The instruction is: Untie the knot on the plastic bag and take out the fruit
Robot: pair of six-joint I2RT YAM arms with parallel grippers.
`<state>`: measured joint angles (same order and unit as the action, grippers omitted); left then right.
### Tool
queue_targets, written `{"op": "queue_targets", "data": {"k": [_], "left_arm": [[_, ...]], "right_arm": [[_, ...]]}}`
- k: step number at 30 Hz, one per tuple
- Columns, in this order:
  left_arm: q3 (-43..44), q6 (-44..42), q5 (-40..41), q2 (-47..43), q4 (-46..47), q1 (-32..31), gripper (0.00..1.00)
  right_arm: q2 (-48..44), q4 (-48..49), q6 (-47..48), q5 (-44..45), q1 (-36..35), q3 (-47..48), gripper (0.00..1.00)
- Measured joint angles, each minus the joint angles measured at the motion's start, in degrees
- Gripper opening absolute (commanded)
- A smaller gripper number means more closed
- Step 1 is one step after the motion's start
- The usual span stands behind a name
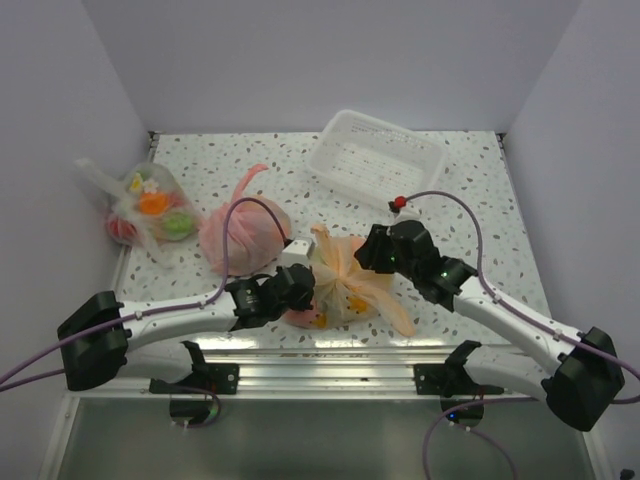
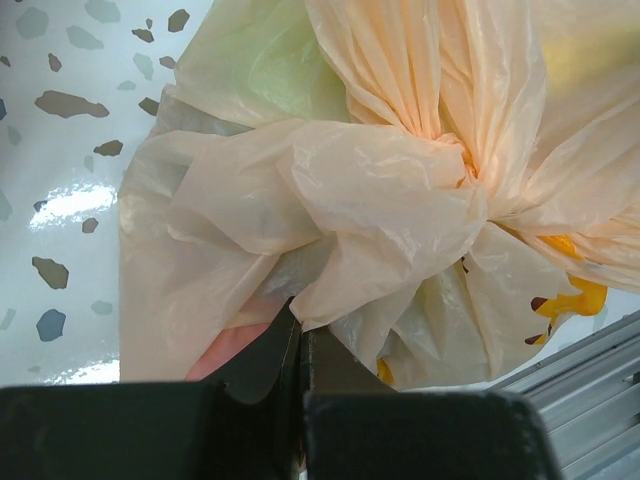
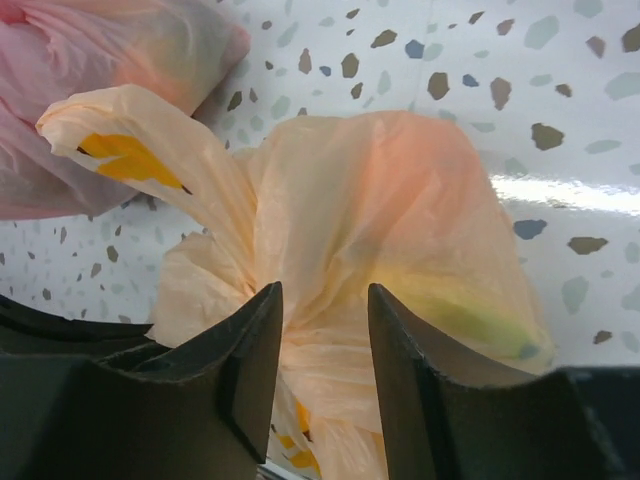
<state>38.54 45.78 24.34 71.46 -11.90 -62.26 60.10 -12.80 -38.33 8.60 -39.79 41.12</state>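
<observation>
- Left fingers [image 2: 262,362], shut on a fold of the plastic bag [image 2: 370,200], anchor it.
- Right fingers [image 3: 250,350], half open, straddle film by the knot [image 2: 465,165], seemingly to tug it.

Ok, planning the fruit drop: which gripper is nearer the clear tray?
Right. The right gripper is at the bag, on the tray side; the left gripper pinches its opposite side.

Seeing the plastic bag [image 1: 345,285] lying slumped near the table's front edge, thin, translucent peach-orange, printed with orange-yellow motifs. Finding the knot [image 2: 468,185] sitting tied on top, gathering the film into tight folds, two tails sticking out. Making out the fruit [image 3: 470,315] only as blurred green, yellow and pink shapes inside.
</observation>
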Motion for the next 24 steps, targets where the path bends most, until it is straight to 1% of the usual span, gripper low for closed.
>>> {"op": "queue_targets", "data": {"k": [3, 9, 11, 13, 14, 15, 16, 21, 24], "left_arm": [[0.00, -0.44, -0.37, 0.33, 0.15, 0.00, 0.00], [0.00, -0.50, -0.55, 0.59, 0.26, 0.00, 0.00], [0.00, -0.50, -0.59, 0.59, 0.26, 0.00, 0.00], [0.00, -0.48, -0.61, 0.59, 0.22, 0.00, 0.00], [0.00, -0.48, -0.61, 0.59, 0.24, 0.00, 0.00], [0.00, -0.44, -0.59, 0.59, 0.24, 0.00, 0.00], [-0.02, -0.37, -0.52, 0.59, 0.26, 0.00, 0.00], [-1.49, 0.15, 0.20, -1.46, 0.87, 0.04, 0.00], [-2.56, 0.22, 0.20, -3.85, 1.18, 1.18, 0.00]], "right_arm": [[3.45, 1.81, -1.18, -0.63, -2.03, 0.70, 0.49], [9.97, 4.55, -4.11, 0.17, -6.75, 0.72, 0.50], [12.00, 5.35, -4.79, 0.96, -7.87, 0.74, 0.39], [13.18, 5.68, -5.35, 1.92, -8.31, 0.74, 0.23], [13.40, 5.73, -5.64, 2.64, -8.39, 0.74, 0.07], [13.35, 5.62, -5.73, 3.48, -8.41, 0.74, 0.01], [13.18, 5.55, -5.81, 4.44, -8.44, 0.74, 0.00], [10.21, 2.82, -4.70, 8.37, -8.02, 0.74, 0.00], [6.62, 0.28, -3.10, 9.14, -5.29, 0.74, 0.00]]}}
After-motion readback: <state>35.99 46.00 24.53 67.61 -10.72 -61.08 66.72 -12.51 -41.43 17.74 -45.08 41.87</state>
